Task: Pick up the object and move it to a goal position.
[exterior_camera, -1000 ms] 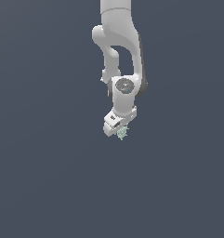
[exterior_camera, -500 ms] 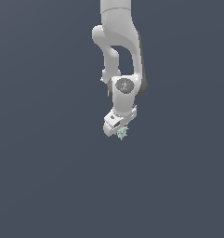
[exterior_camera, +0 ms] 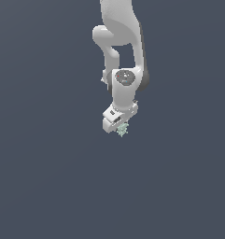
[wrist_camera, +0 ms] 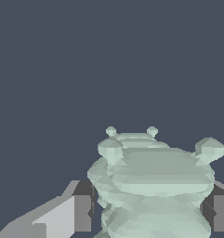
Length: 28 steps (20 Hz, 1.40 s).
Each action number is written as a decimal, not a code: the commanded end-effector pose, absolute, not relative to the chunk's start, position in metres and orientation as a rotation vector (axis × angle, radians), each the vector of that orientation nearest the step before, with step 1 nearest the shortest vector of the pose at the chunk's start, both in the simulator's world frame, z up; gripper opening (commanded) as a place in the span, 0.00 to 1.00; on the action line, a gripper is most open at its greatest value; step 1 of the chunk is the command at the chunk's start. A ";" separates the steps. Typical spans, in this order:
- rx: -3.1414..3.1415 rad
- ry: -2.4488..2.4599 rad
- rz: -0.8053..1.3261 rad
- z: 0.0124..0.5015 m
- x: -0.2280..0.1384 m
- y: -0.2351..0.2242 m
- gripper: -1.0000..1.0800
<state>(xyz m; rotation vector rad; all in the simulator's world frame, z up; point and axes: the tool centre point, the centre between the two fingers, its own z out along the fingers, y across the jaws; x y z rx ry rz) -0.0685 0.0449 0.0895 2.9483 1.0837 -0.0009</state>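
The object point(exterior_camera: 122, 129) is a tiny pale mint-green spiky, ridged lump, sitting at the tip of the white arm in the exterior view. My gripper point(exterior_camera: 121, 128) points down and is shut on it. In the wrist view the object point(wrist_camera: 155, 186) fills the space between my two fingers point(wrist_camera: 81, 211), which press on either side of it. Its knobby bumps stick out past the fingertips.
A plain dark grey-blue floor point(exterior_camera: 48, 177) fills both views. The white arm point(exterior_camera: 121, 42) comes down from the upper middle of the exterior view. No other object or goal marker shows.
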 end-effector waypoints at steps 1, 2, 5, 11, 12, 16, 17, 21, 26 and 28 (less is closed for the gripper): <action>2.948 1.084 0.001 0.107 -0.069 0.043 0.00; 2.948 1.084 0.001 0.115 -0.069 0.042 0.00; 2.948 1.084 0.001 0.141 -0.069 0.039 0.00; 2.949 1.086 0.001 0.205 -0.070 0.032 0.00; 2.949 1.086 0.001 0.216 -0.070 0.030 0.00; 2.949 1.087 0.001 0.258 -0.070 0.025 0.00; 2.949 1.087 0.001 0.269 -0.070 0.024 0.00; 2.949 1.087 0.001 0.311 -0.069 0.019 0.00; 2.949 1.087 0.001 0.357 -0.068 0.013 0.00; 2.949 1.086 0.001 0.371 -0.067 0.011 0.00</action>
